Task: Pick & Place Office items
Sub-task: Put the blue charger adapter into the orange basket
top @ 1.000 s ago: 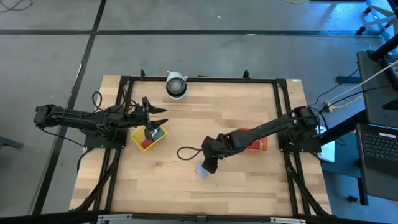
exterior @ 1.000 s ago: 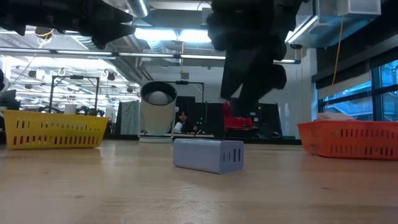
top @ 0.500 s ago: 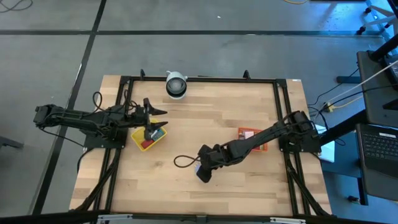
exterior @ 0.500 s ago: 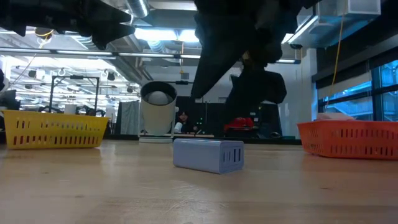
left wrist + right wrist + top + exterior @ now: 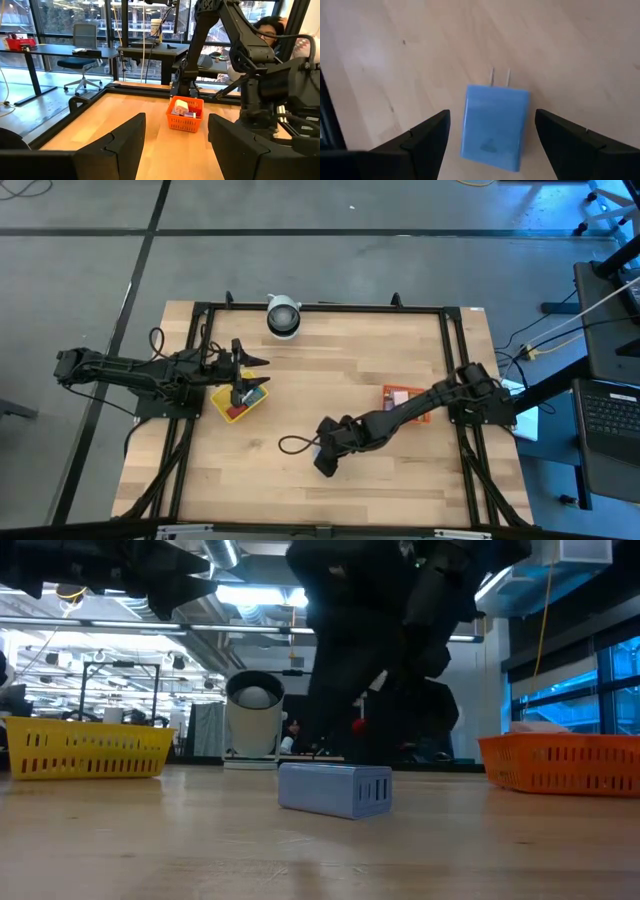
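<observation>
A pale blue plug-in charger (image 5: 495,127) lies flat on the wooden table (image 5: 380,350), its two prongs pointing away from my right wrist. It also shows in the low view (image 5: 335,788). My right gripper (image 5: 492,131) hangs open just above it, slanting down, one finger on either side and neither touching; from above, the gripper (image 5: 325,460) hides the charger. My left gripper (image 5: 250,375) waits open and level over the yellow tray (image 5: 238,402), nothing between its fingers (image 5: 125,145).
The yellow tray holds red and blue pieces. An orange tray (image 5: 405,400) at the right holds white and pink pieces (image 5: 182,107). A white-and-grey cylinder (image 5: 283,317) stands at the far edge. A black cable loop (image 5: 295,443) trails beside my right gripper.
My right gripper has sunk and moved toward the table's near left, coming down over the blue charger and rolling a little. The charger has stayed where it lay.
</observation>
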